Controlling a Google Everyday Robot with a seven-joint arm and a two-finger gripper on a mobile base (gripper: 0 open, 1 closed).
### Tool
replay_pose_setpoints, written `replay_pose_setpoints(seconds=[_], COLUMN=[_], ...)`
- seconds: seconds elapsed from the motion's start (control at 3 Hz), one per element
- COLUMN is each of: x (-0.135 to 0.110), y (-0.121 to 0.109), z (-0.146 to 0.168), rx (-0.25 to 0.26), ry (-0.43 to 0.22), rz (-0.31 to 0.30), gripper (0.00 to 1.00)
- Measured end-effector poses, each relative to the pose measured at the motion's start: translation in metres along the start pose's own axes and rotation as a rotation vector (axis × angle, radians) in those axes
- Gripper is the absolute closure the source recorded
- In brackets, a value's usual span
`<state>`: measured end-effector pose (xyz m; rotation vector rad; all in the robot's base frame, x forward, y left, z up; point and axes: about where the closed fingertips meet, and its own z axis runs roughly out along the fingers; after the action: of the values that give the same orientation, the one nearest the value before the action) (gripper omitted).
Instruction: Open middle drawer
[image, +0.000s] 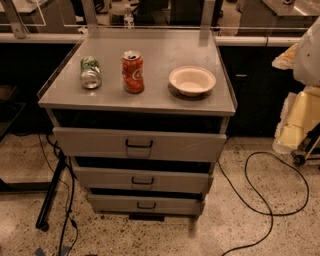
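Middle drawer (170, 181) sits in the stack under the grey bench (160, 50), between the taller top drawer (90, 142) and the smaller bottom drawer (115, 204). Claw lies at the right edge of the view, wide open.

My gripper is in view at the right edge. Nothing blocks the front of the middle drawer (100, 179) or its loop handle (142, 181). The top drawer (90, 142) sits close above and the bottom drawer (110, 204) close below. On the floor, a black cable (270, 216) loops at the right and a stand leg (52, 195) slants at the left.
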<state>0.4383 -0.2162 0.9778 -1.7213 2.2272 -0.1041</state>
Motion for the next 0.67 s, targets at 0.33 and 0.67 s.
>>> replay_pose_setpoints(seconds=[0.33, 0.67], x=[0.000, 0.002], y=[0.000, 0.019], z=[0.000, 0.014], rx=[0.000, -0.005], ry=[0.000, -0.003], rz=[0.000, -0.018], gripper=[0.00, 0.00])
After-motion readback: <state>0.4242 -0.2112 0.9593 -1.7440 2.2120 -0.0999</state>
